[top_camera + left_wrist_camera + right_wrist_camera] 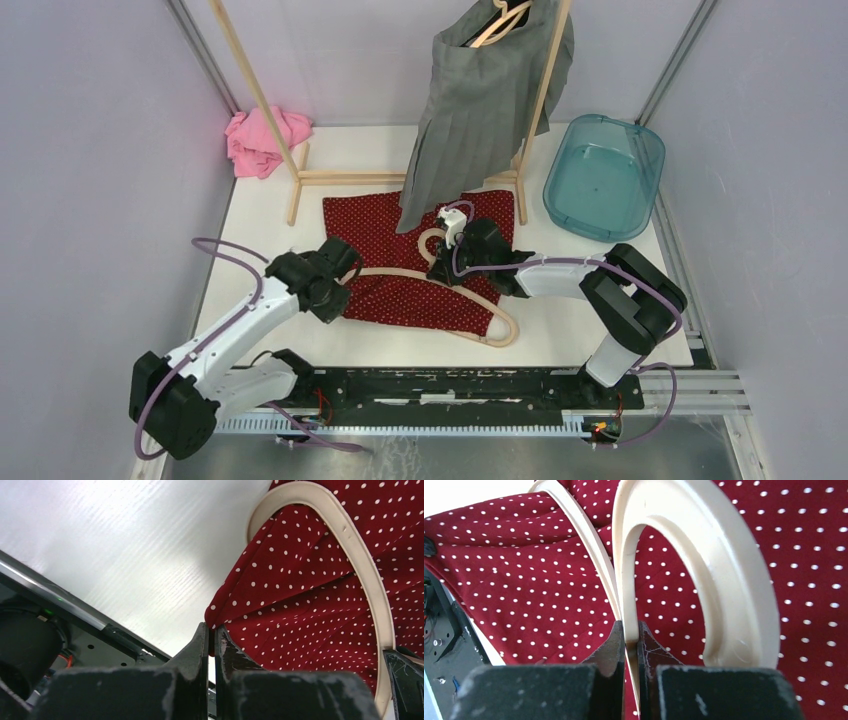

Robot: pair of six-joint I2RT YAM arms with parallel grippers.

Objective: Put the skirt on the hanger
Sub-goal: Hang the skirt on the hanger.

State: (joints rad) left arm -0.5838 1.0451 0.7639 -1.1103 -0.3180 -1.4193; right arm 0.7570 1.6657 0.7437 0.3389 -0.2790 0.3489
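On the table [270,205], left claw [212,629] pinches the skirt [310,620] edge; right claw [629,627] clamps the hanger [724,570].

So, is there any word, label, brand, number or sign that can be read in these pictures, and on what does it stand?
None: no view shows any readable text. The red skirt has only white dots; the hanger, the basin and the grey skirt are plain.
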